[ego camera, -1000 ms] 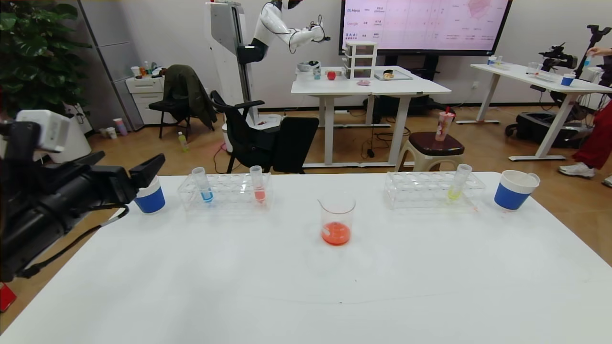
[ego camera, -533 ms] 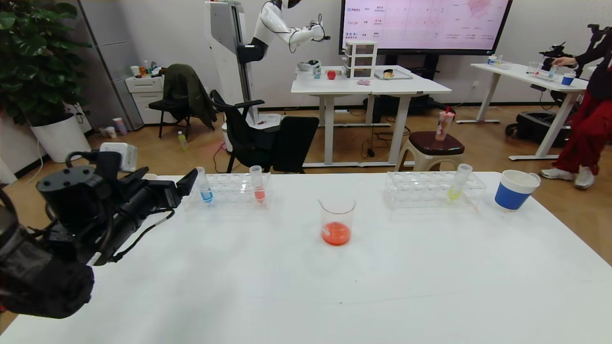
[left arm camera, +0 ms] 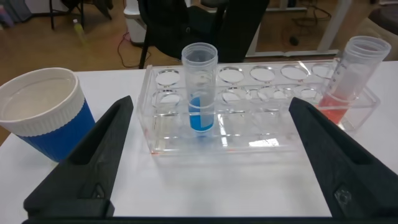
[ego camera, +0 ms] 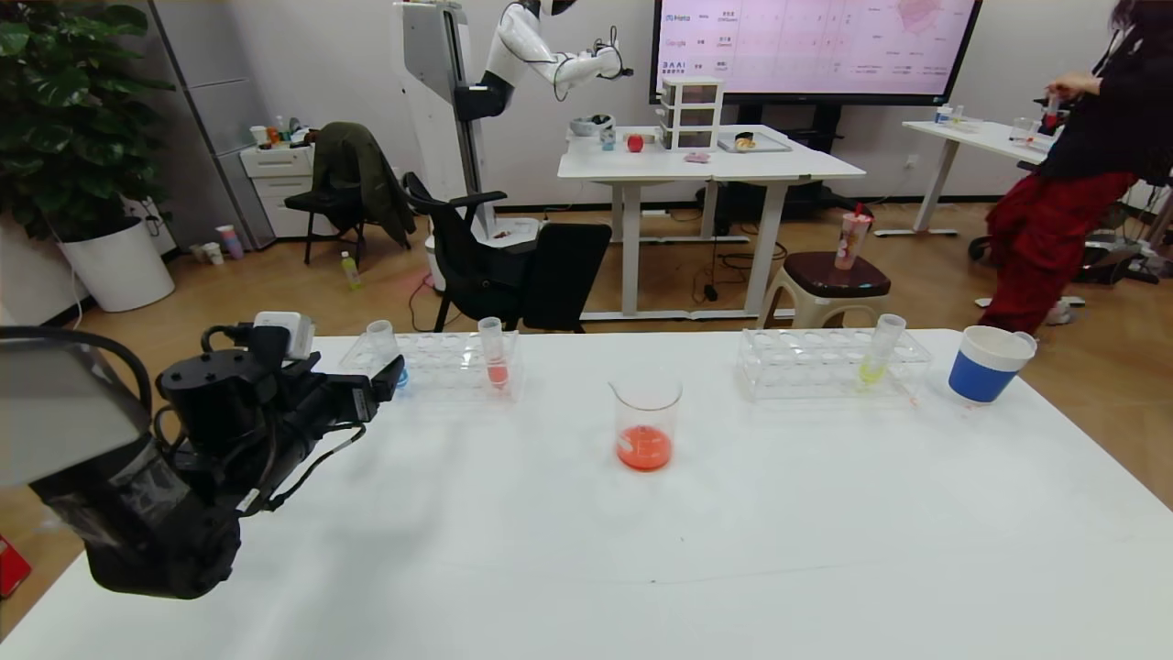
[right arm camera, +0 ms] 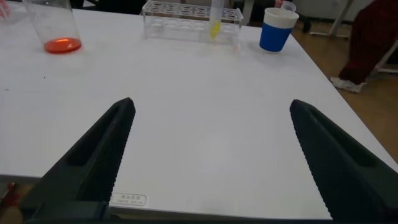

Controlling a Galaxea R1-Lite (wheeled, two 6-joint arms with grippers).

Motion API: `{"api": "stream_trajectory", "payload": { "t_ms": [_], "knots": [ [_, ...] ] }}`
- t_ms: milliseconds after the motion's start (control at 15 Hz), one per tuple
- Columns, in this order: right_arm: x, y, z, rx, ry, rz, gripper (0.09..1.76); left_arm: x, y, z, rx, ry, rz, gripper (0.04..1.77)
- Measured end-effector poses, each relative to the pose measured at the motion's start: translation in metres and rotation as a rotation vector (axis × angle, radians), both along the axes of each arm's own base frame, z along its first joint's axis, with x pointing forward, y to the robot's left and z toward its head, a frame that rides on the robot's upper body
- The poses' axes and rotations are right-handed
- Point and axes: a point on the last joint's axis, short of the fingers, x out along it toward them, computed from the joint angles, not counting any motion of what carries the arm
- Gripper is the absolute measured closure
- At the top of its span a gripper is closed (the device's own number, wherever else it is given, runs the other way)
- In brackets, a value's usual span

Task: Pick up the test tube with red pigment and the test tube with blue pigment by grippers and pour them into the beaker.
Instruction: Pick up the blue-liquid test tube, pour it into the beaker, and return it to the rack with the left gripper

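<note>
Left gripper (left arm camera: 208,165) spread wide before the test tube with blue pigment (left arm camera: 199,87), upright in its rack (left arm camera: 261,134) near the desk's far-left corner. Right gripper (right arm camera: 211,158) also spread wide, low over the near-right edge. Red liquid in the beaker (ego camera: 645,423).

One white desk (ego camera: 586,550) carries three test tubes: one with blue liquid (left arm camera: 199,87), one with salmon-pink liquid (ego camera: 494,353) and one with yellow liquid (ego camera: 880,348). They stand in two clear racks: one on the left (ego camera: 449,367) holding the blue and pink tubes, one on the right (ego camera: 806,362) holding the yellow tube. There is one glass beaker (ego camera: 646,422) with orange-red liquid in its bottom, and two blue-and-white paper cups, one by the left rack (left arm camera: 43,112) and one by the right rack (ego camera: 985,364).
</note>
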Motion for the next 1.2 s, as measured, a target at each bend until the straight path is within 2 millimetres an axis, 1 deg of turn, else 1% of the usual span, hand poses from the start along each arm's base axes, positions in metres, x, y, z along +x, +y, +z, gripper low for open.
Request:
{"api": "stream_trajectory", "payload": {
  "t_ms": [333, 467, 667, 1067, 1133, 1200],
  "knots": [
    [0.0, 0.0, 0.0, 0.0, 0.0, 0.0, 0.11, 0.04, -0.003, -0.002, -0.004, -0.073, 0.039, 0.06],
    [0.0, 0.0, 0.0, 0.0, 0.0, 0.0, 0.11, 0.054, -0.004, -0.007, -0.007, -0.078, 0.038, 0.06],
    [0.0, 0.0, 0.0, 0.0, 0.0, 0.0, 0.11, 0.07, -0.005, -0.016, -0.009, -0.093, 0.039, 0.06],
    [0.0, 0.0, 0.0, 0.0, 0.0, 0.0, 0.11, 0.08, -0.006, -0.029, -0.022, -0.086, 0.037, 0.07],
    [0.0, 0.0, 0.0, 0.0, 0.0, 0.0, 0.11, 0.081, -0.006, -0.03, -0.022, -0.086, 0.036, 0.19],
    [0.0, 0.0, 0.0, 0.0, 0.0, 0.0, 0.11, 0.081, -0.007, -0.03, -0.023, -0.085, 0.036, 0.43]
  ]
}}
